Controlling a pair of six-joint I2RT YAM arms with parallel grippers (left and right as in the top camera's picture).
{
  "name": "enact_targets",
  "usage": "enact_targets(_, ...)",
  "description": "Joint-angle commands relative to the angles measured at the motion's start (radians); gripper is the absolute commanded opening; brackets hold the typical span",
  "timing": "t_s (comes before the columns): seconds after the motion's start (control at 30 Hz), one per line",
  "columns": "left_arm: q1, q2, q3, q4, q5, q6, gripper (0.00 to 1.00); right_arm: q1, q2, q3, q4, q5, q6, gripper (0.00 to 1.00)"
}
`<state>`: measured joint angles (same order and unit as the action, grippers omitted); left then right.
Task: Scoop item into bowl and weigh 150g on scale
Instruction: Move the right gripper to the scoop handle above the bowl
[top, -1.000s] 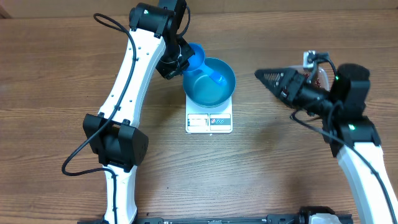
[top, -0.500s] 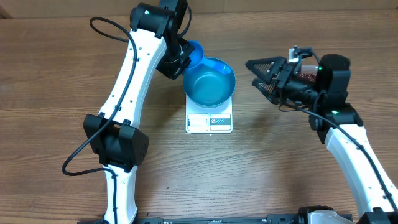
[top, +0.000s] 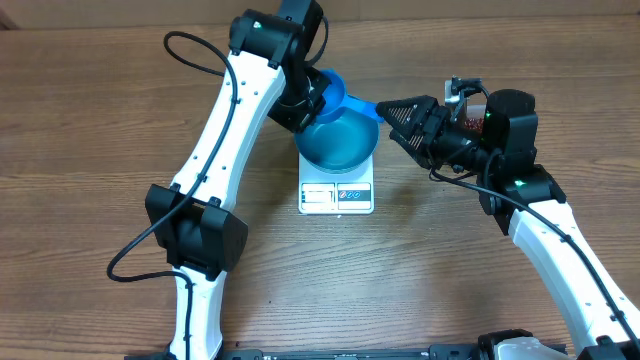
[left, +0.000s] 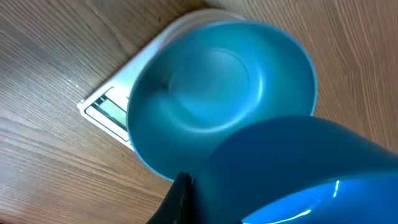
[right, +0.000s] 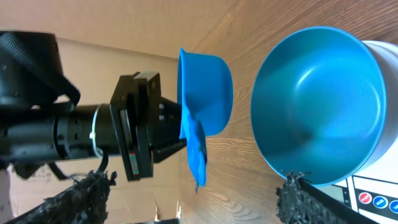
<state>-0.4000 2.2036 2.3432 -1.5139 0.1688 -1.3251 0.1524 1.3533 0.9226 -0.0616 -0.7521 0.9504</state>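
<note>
- Two grippers meet at the bowl (top: 340, 145), which sits on the scale (top: 336, 197) and hides all but its front strip with the display.
- Left gripper (top: 308, 100): clamped tight on the blue scoop (top: 335, 88). The scoop is tipped on edge above the bowl's back-left rim, handle pointing toward the right gripper (top: 398, 122).
- Right gripper: jaws spread wide, nothing held, tips just beside the bowl's right rim.

Bright, even light; faint soft shadows; the scoop (left: 298, 168) blurs, too near the left wrist camera.
</note>
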Motion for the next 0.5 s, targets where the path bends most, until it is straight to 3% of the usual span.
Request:
enact_targets(0.0,-0.031,0.005,0.023,0.002,0.009,-0.019,0.05,0.006,-0.002,0.022,0.008,0.019,-0.005,0.83)
enact_targets(0.23,-0.080,0.005,0.023,0.002,0.008,-0.018,0.05,0.006,-0.002,0.022,0.008,0.019,-0.008,0.76)
enact_targets(0.47,-0.108,0.005,0.023,0.004,0.008,-0.018,0.05,0.006,-0.002,0.022,0.008,0.019,-0.012,0.56)
